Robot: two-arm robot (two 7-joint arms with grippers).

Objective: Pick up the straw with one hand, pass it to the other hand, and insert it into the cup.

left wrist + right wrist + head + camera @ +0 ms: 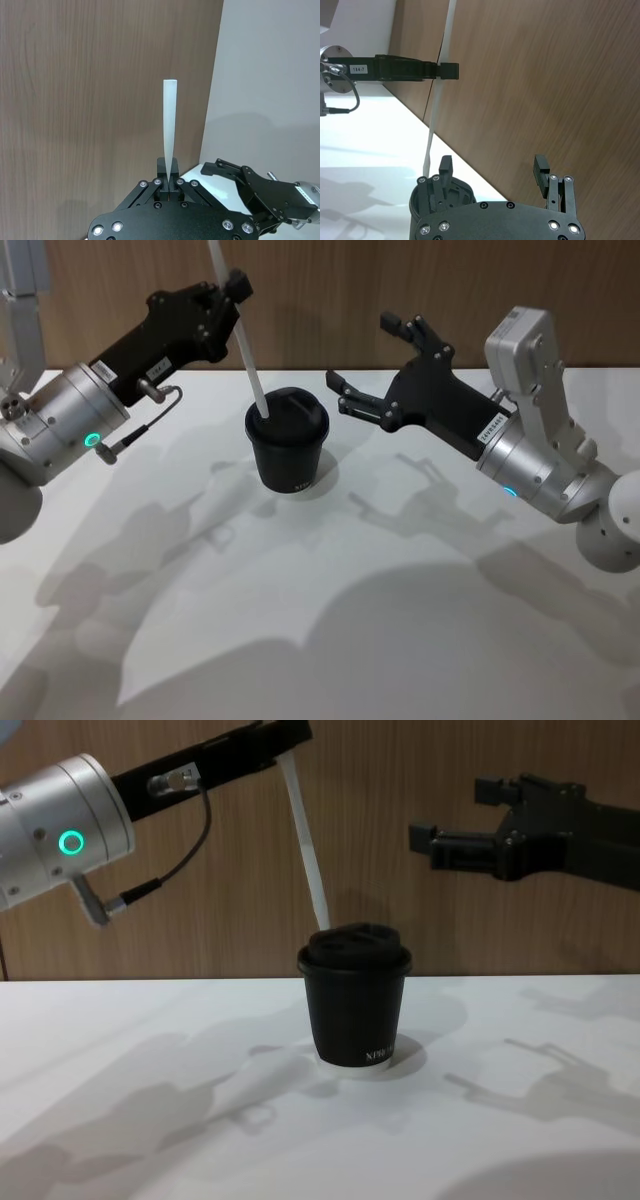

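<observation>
Wood panelling backs a plain white table (330, 620) on which the task plays out. On the left, the left gripper (228, 292), black on a silver wrist with a green ring, is clenched on the straw (243, 335) partway up its length, holding it tilted so that its lower end meets the near-left edge of the lid. In the middle stands the cup (287, 452), upright, black, with a domed lid; whether the straw tip has entered the lid's opening or merely rests on it cannot be told, and the cup's contents are hidden by the lid. To do this step well, the left arm should probably bring the straw nearer upright over the opening and push down along its own axis, slowly, so the cup does not tip. On the right, the right gripper (378, 364) hangs released, jaws spread, just beside the cup and holding nothing.
</observation>
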